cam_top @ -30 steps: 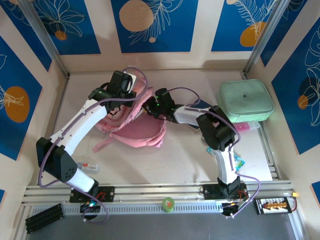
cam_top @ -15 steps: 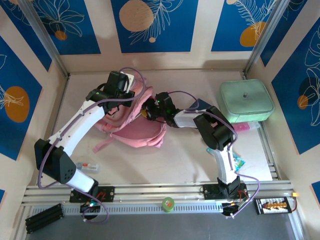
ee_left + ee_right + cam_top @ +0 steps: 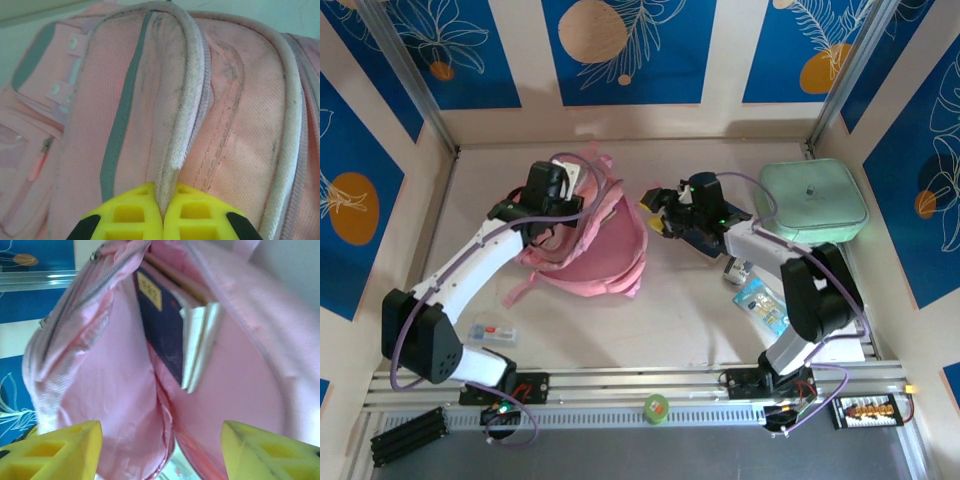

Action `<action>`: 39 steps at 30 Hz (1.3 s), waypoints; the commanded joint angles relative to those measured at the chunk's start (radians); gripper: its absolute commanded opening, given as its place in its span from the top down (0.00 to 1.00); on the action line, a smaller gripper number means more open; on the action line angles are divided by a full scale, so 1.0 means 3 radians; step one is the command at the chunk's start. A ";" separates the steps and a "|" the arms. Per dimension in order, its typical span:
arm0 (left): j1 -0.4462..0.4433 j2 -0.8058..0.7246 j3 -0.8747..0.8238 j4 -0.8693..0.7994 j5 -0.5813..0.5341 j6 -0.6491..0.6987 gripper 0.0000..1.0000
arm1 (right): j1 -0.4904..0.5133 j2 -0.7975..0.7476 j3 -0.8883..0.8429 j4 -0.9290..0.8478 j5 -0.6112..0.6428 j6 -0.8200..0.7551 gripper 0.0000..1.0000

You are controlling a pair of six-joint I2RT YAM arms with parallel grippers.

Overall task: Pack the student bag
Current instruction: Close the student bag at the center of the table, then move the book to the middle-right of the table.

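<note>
Two grippers are sharing the packing: the left gripper [image 3: 162, 212] is pinching the student bag's [image 3: 605, 250] piped rim at mid-table, propping its mouth open. The right gripper [image 3: 162, 440] is hanging wide, empty, facing a dark book [image 3: 157, 325] inside. Fetching another item is likely coming next.

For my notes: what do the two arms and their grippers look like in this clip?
Both arms have white links, as on the left arm and right arm, joined by black joint housings, with a purple cable looped along each. The left gripper and right gripper have yellow fingers with rectangular recesses and black edging.
</note>
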 commanded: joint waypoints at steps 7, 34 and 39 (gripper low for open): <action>0.0095 -0.0547 -0.0946 0.0771 0.0322 -0.0581 0.53 | -0.0297 -0.0352 0.0148 -0.1730 0.0864 -0.1630 0.08; 0.0109 -0.0750 -0.1004 0.0845 0.0300 -0.1084 0.00 | -0.0669 0.1662 0.2000 -0.2799 0.1069 -0.2025 0.01; 0.0113 -0.0762 -0.0971 0.0882 0.0402 -0.1073 0.00 | -0.0480 0.1583 0.1745 -0.2814 0.0901 -0.2015 0.00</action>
